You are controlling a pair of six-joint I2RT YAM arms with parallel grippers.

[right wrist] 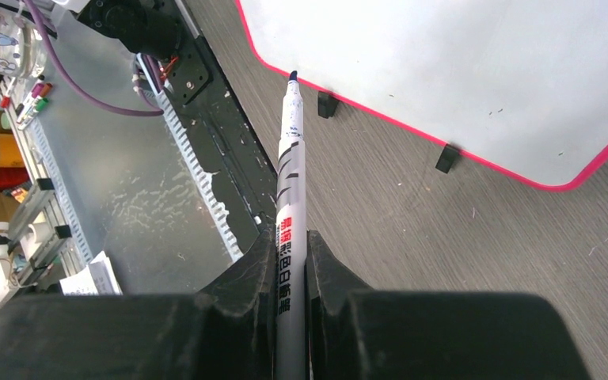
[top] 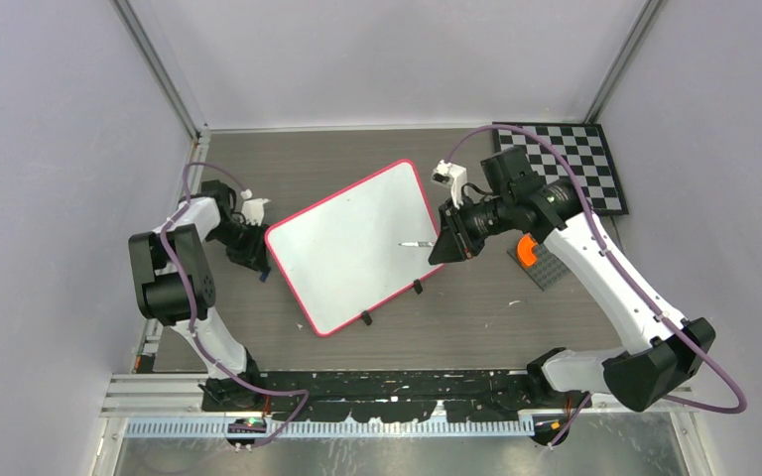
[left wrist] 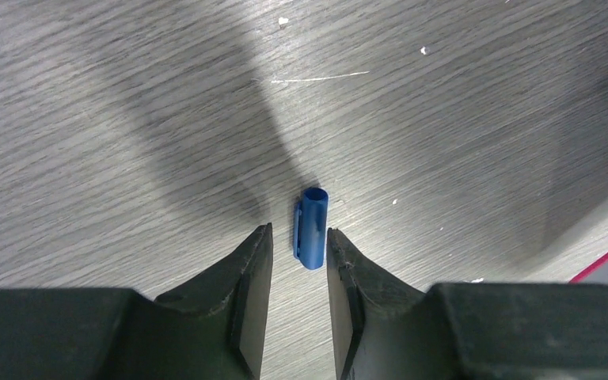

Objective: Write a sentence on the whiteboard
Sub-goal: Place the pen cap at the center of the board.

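Right hand (right wrist: pixel 290 253) clenched the uncapped white marker (right wrist: pixel 291 158) over the blank, red-rimmed white whiteboard (top: pixel 347 248) lying unheld on the grey desk (top: pixel 476 307), left hand (left wrist: pixel 298 231) open beside it, so pressing hard could've skidded the whiteboard.

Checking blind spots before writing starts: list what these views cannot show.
- Right wrist view: printed label on the white marker pen, partly hidden between the right gripper fingers.
- Top external view: whether the pen tip touches the flat white red-rimmed whiteboard; too small to tell.
- Left wrist view: the whiteboard, cut by the right edge to one corner.
- Left wrist view: whether the left gripper touches the small blue plastic cap; contact unclear.
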